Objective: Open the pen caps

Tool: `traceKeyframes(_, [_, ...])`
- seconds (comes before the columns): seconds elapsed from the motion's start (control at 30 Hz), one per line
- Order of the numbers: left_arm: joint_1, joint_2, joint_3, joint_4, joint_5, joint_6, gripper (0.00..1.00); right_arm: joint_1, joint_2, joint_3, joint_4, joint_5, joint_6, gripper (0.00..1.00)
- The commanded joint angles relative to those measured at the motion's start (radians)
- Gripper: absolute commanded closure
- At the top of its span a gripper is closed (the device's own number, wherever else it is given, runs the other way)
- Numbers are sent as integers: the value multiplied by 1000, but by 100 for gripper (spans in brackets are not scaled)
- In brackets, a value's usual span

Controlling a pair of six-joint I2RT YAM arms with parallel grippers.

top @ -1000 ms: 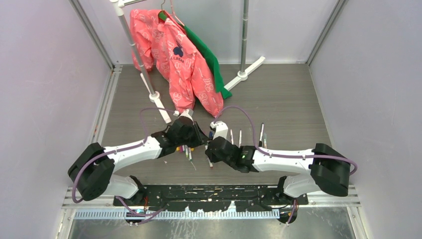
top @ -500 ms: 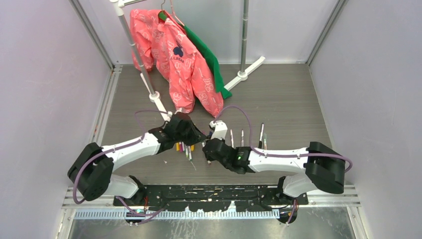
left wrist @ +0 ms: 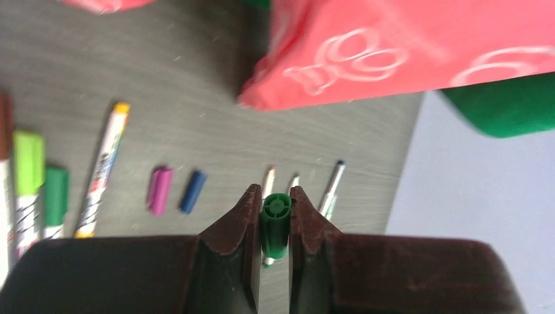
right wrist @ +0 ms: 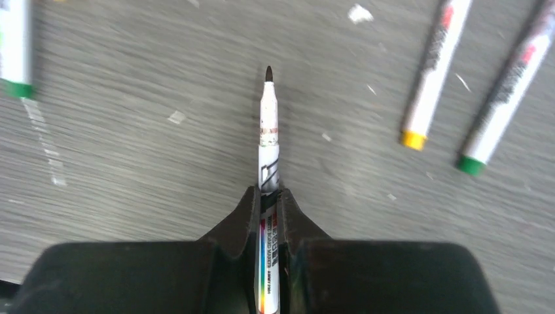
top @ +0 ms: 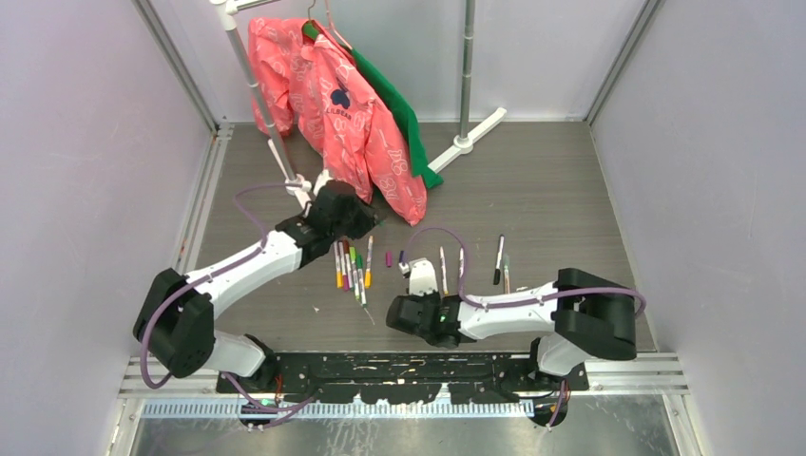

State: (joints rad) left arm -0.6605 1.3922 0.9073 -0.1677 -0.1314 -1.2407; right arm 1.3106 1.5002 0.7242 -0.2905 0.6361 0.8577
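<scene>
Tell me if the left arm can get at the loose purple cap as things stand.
Probably not to grasp it: the left pincer is shut on a green cap. The purple cap lies uncovered beside a blue cap, with nothing over it, so the way itself looks free.

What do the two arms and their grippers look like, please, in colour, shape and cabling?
Both arms match: the left arm and right arm have smooth white link shells between bulky black joint housings. A thin purple cable loops loosely outside each arm. The left gripper and right gripper each have a wide black body and two dark, wedge-shaped fingers tapering to narrow tips.
</scene>
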Motion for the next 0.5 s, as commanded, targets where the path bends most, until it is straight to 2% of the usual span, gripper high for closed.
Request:
traceKeyframes(0.0, [15,9,63,124,-2,57,100,12,-38,-41,-124,66,63,99])
traceKeyframes(0.33, [9,24,31,26,66,243,100,-8,-279,-22,-270,193,83,99])
traceKeyframes(0.47, [-39,43,33,-47,16,302,100,-91,-303,-11,-306,195,72,99])
